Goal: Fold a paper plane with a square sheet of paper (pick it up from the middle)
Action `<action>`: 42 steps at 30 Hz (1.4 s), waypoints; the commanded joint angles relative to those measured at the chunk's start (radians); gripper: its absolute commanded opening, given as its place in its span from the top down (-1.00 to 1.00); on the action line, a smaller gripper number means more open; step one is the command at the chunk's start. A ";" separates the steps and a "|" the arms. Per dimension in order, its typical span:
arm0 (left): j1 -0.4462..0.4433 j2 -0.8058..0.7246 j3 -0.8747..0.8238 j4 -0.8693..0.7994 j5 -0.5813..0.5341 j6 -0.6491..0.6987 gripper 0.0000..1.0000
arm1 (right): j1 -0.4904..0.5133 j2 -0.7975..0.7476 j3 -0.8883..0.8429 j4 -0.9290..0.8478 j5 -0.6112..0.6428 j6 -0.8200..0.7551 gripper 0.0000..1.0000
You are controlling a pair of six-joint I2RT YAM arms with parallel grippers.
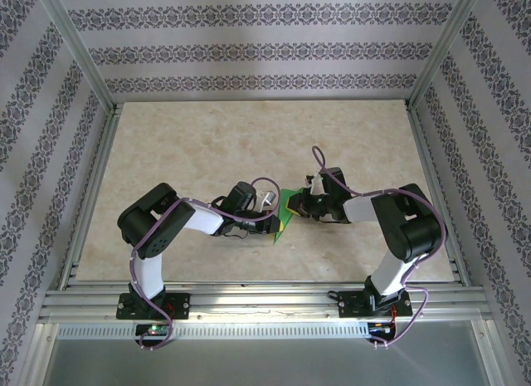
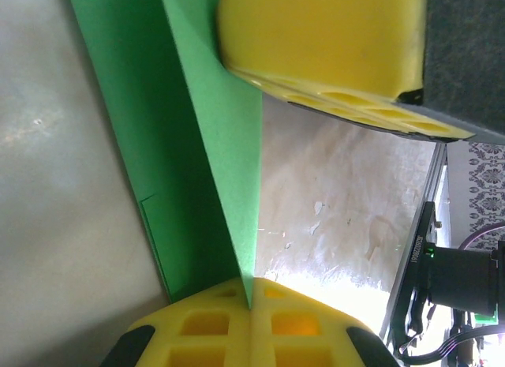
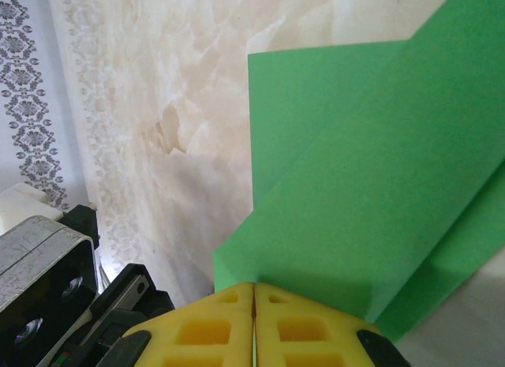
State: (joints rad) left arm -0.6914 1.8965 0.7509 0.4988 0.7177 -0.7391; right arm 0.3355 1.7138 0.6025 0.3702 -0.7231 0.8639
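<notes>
My left end effector [image 2: 251,294] is pinched together on one edge of the square sheet of paper [image 2: 213,146]. My right end effector [image 3: 254,294] is clamped on the opposite edge. The green sheet, already creased into layers, lies on the table between them with one flap raised. I judge this a mid-fold step. Next I must lay it flat and press the crease without tearing.

Table [image 1: 207,145]: beige marbled top with a pale metal rail frame.
Contents, one item: bright green sheet of paper [image 1: 284,212], partly folded, near the middle toward the near edge. Its lower layer lies flat on the surface and one flap is raised.
</notes>
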 commanded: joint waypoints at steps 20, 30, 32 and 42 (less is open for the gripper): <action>0.013 0.034 -0.021 -0.136 0.027 0.004 0.86 | -0.007 0.089 0.009 -0.072 0.064 -0.057 0.83; 0.013 -0.048 -0.037 -0.101 0.037 -0.041 0.73 | 0.014 0.079 0.049 -0.196 0.102 -0.116 0.83; 0.013 -0.047 -0.039 -0.102 0.041 -0.041 0.74 | 0.019 0.079 0.057 -0.219 0.118 -0.129 0.83; 0.013 -0.036 -0.076 -0.048 0.088 -0.068 0.98 | 0.027 0.079 0.059 -0.248 0.146 -0.132 0.83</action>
State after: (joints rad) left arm -0.6849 1.8629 0.7071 0.4877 0.7536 -0.7959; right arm 0.3500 1.7607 0.6746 0.2157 -0.6884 0.7689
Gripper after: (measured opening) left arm 0.038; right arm 0.085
